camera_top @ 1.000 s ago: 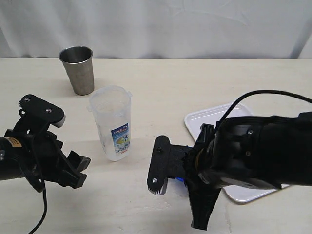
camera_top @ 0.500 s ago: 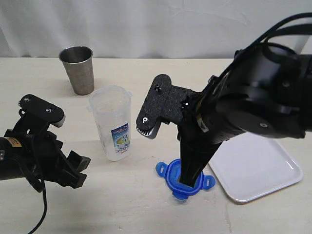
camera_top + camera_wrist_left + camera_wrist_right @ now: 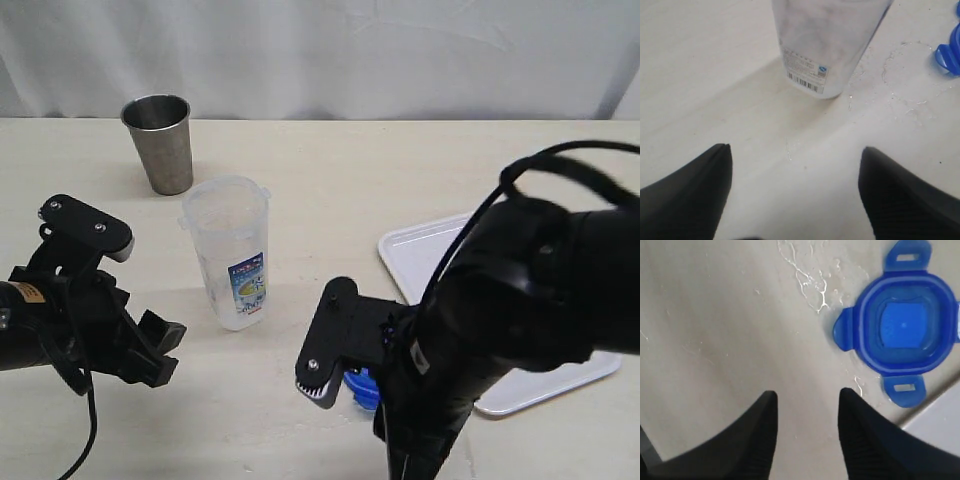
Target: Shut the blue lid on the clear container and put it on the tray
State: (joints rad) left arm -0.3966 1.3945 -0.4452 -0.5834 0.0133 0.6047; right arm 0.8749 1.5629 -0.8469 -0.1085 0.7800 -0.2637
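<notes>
The clear container (image 3: 228, 250) stands upright and uncapped on the table (image 3: 330, 180), left of the middle, with its printed label turned toward the near edge. A grey steel cup (image 3: 160, 143) stands behind it, closer to the far edge and well apart from it. The blue lid (image 3: 903, 325) lies flat on the table close to the near edge, flaps spread and lighter centre up. It sits between the container and the tray (image 3: 425, 245), just beside the tray's corner. The tray rests toward the right edge, partly hidden by the right arm. The right gripper (image 3: 805, 430) hangs low over bare table beside the lid, its claw parted a little and holding nothing. The left gripper (image 3: 795, 200), near the left edge, is spread wide and empty, facing the container's base without touching it.
</notes>
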